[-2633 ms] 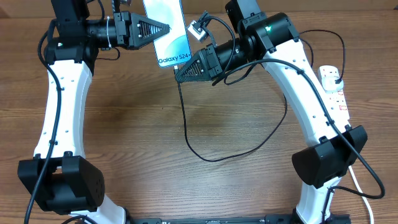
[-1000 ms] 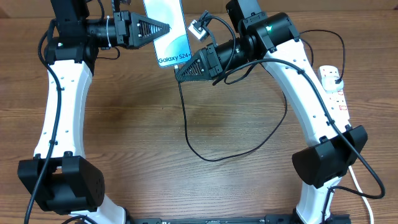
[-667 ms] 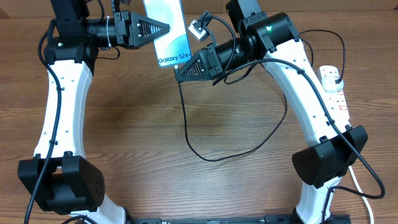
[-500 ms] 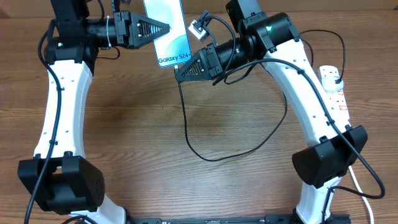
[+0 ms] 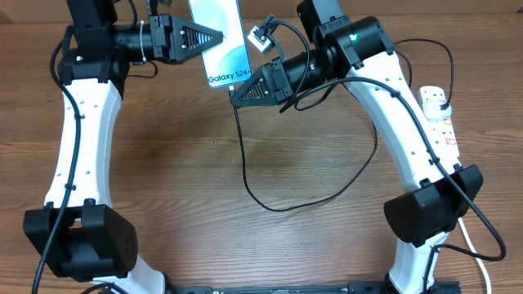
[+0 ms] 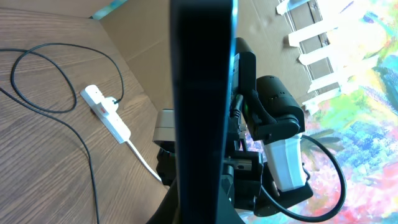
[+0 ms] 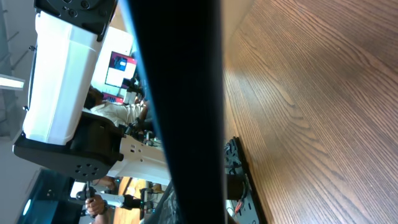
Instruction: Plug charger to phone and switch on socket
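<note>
At the upper left, your left gripper [image 5: 219, 37] is clamped on the left edge of the phone [image 5: 226, 59], holding it off the table [image 5: 163, 163] with the "Galaxy S24+" end toward the bottom of the frame. Your right gripper [image 5: 234, 101] sits just below and to the right of that end; its fingers are shut. The charger [image 5: 245, 175] drops from there, loops across the centre and climbs to the right. The socket [image 5: 442, 122] lies along the right edge with a white plug in it.
</note>
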